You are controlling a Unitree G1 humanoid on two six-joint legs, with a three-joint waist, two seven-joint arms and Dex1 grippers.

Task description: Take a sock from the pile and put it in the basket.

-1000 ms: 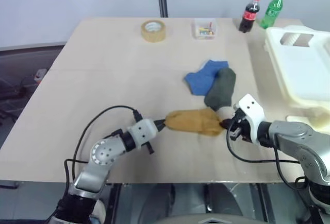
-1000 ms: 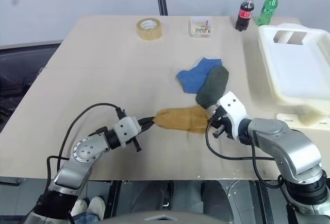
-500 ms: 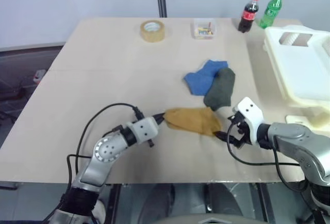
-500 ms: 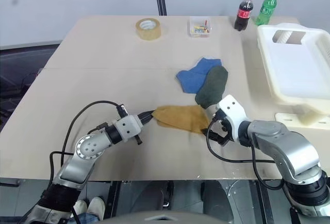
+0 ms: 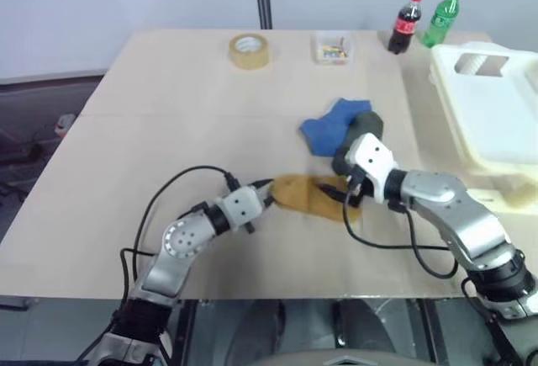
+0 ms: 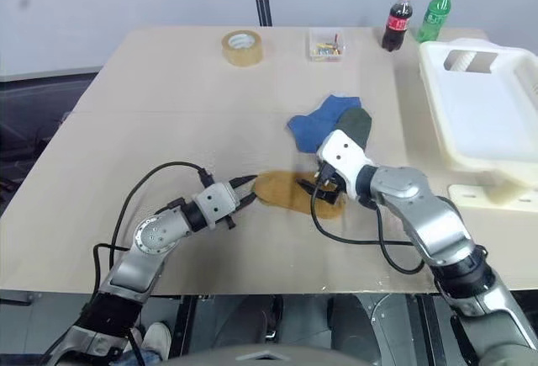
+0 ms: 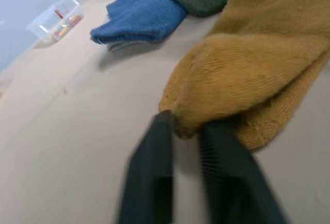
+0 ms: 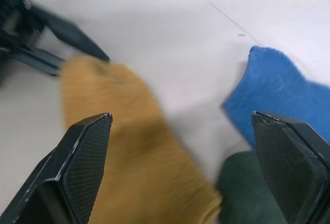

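The mustard-yellow sock (image 5: 304,198) lies flat on the table, in front of the pile. The pile is a blue sock (image 5: 329,129) and a dark grey-green sock (image 6: 357,122), partly hidden behind my right hand. My left gripper (image 5: 267,188) is open at the yellow sock's left end, and the fabric (image 7: 247,80) bulges at its fingertips. My right gripper (image 8: 180,117) is open wide just over the yellow sock's right half (image 8: 134,147) and grips nothing. The white basket (image 5: 443,88) stands at the table's right edge, apart from both grippers.
A tape roll (image 5: 250,50), a small clear box (image 5: 334,46), a cola bottle (image 5: 406,21) and a green bottle (image 5: 443,15) stand along the table's far side. The front edge of the table runs close below both arms.
My right gripper let go of the yellow sock's right end, opened wide and swung left over the sock. My left gripper's fingers parted at the sock's left end.
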